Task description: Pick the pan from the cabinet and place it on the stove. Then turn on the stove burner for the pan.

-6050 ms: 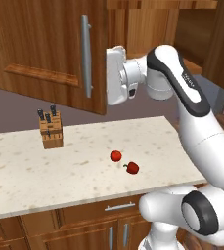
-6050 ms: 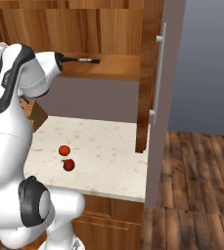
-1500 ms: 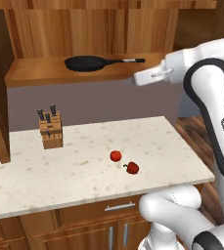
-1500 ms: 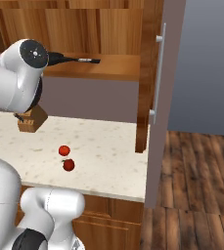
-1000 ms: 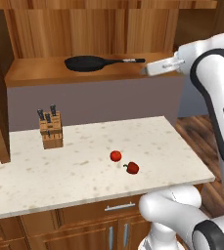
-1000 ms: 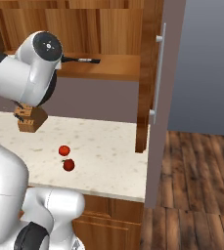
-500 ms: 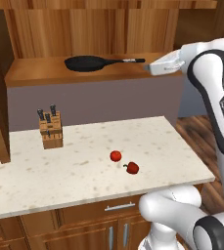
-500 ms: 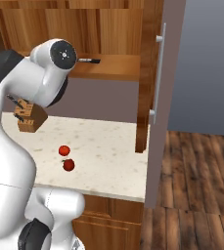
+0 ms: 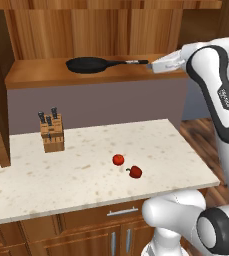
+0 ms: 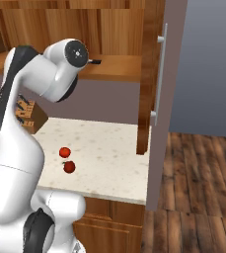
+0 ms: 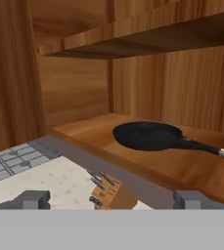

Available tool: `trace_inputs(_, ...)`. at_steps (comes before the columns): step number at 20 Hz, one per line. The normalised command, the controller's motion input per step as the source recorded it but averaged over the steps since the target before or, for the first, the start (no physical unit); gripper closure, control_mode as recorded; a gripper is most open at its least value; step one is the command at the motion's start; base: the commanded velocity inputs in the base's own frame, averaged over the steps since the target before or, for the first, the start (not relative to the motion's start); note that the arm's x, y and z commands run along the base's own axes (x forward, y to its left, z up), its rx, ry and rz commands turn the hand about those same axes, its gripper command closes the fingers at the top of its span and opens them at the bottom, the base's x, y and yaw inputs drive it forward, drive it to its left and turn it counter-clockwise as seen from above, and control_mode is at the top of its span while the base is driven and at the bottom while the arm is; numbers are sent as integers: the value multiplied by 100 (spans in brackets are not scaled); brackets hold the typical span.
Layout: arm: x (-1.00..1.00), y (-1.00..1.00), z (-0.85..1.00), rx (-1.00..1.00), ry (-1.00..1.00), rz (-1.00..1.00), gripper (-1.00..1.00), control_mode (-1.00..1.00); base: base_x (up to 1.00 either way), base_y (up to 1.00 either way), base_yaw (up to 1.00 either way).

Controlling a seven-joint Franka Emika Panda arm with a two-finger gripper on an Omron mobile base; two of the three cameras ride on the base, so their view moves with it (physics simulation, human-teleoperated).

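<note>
Black pan (image 9: 88, 64) lies untouched on the cabinet (image 9: 76, 75) shelf; the gripper (image 11: 111, 199), jaws wide apart, is reaching; next it must close on the handle.

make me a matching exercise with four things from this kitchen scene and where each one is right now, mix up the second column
Things:
1. pan
2. knife block
3. two red fruits
4. gripper

Places:
A. standing on the counter towards the back
B. lying on the cabinet shelf
C. open, just beyond the pan's handle tip
D. lying on the counter nearer the front

Pairs: 1-B, 2-A, 3-D, 4-C
</note>
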Motion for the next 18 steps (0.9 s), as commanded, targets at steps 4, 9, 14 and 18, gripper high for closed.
trace_inputs(4,8,-15,0,0,1,0,-100,-100,0,0,0)
trace_inputs(9,26,0,0,0,1,0,-100,-100,0,0,0)
trace_inputs(14,31,3,-1,-3,0,3,-100,-100,0,0,0)
trace_inputs(18,36,0,0,-6,2,9,-100,-100,0,0,0)
